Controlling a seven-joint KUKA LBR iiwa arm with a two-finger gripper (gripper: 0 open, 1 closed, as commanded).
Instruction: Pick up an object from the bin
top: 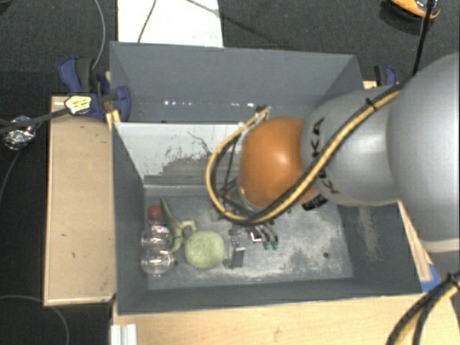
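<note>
My gripper [251, 236] hangs low over the bin floor, just left of the middle, under the arm's orange cover. Directly left of it lies a pale green ball [204, 250], near the front wall. A thin green stem-like piece [175, 225] lies beyond the ball, toward the back left. A clear plastic bottle with a red cap [155, 244] lies along the left wall, cap pointing to the back. The gripper is beside the ball, and I cannot tell whether it touches it.
The arm and its orange cover with looped cables hang over the middle and right of the bin. The floor to the right of the gripper is bare, scuffed grey metal. All the loose things lie in the front left corner.
</note>
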